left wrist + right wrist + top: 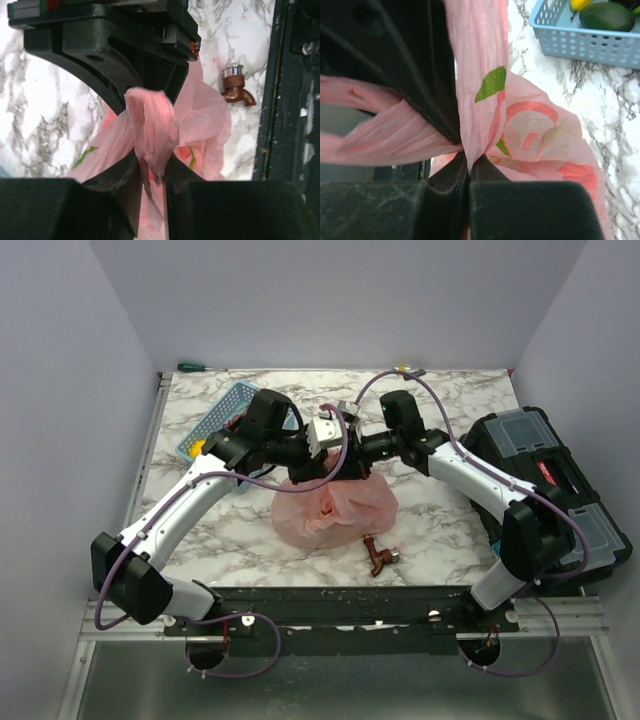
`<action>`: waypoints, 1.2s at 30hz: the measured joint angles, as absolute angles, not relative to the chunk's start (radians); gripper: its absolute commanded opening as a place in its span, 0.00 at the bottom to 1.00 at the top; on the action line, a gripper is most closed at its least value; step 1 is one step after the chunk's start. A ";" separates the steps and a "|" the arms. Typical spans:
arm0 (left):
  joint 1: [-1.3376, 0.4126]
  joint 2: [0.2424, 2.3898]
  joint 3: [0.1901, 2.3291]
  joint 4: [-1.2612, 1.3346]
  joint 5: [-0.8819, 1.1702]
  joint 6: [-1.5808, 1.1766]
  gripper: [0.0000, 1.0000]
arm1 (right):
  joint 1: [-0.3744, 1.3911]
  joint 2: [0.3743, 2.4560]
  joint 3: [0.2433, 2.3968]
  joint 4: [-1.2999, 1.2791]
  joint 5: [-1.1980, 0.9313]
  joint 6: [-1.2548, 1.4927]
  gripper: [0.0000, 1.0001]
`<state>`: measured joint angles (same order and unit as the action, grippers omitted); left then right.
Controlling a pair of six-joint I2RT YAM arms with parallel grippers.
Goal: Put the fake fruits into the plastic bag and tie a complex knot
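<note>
The pink plastic bag lies bulging mid-table, its contents hidden. Both grippers meet just above it. My left gripper is slightly open around a bunched pink handle that rises between its fingers. Close behind that handle is the black body of the right gripper. My right gripper is shut on another pink handle strip, which crosses a second strip stretched to the left. No knot can be made out. A green fake fruit and a yellow one lie in the blue basket.
The blue basket stands at the back left, beside the left arm. A brown tap fitting lies just in front of the bag. A black toolbox fills the right side. A green screwdriver rests at the back edge.
</note>
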<state>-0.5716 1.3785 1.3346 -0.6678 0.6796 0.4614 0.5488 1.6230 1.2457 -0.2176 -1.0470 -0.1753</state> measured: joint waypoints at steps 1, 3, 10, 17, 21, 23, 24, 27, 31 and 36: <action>-0.571 1.378 1.334 -0.668 0.678 0.455 0.36 | 0.549 1.623 1.240 -0.210 -1.047 -0.167 0.01; -0.565 1.374 1.332 -0.671 0.678 0.440 0.44 | 0.549 1.623 1.229 -0.200 -1.044 -0.159 0.01; -0.449 1.168 1.161 -0.632 0.750 0.413 0.45 | 0.549 1.623 1.196 -0.186 -1.044 -0.155 0.01; -0.434 1.034 0.984 -0.458 0.830 0.380 0.56 | 0.549 1.623 1.195 -0.165 -1.053 -0.146 0.01; -0.451 1.102 0.982 -0.369 0.834 0.332 0.43 | 0.549 1.620 1.194 -0.157 -1.064 -0.146 0.01; -0.466 1.118 0.976 -0.329 0.828 0.317 0.23 | 0.549 1.616 1.194 -0.157 -1.066 -0.146 0.01; -0.475 1.122 0.973 -0.313 0.826 0.309 0.15 | 0.549 1.614 1.194 -0.157 -1.066 -0.146 0.01; -0.499 1.134 0.974 -0.278 0.826 0.302 0.00 | 0.549 1.612 1.194 -0.160 -1.067 -0.150 0.04; -0.506 1.150 0.979 -0.270 0.822 0.300 0.00 | 0.549 1.612 1.206 -0.210 -1.068 -0.191 0.27; -0.505 1.159 0.991 -0.271 0.810 0.295 0.00 | 0.549 1.612 1.234 -0.294 -1.095 -0.267 0.52</action>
<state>-0.5045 1.1587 0.9913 -0.2707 0.8101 0.2947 0.5488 1.6123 1.2335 -0.2943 -1.0950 -0.2668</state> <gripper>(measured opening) 0.003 0.448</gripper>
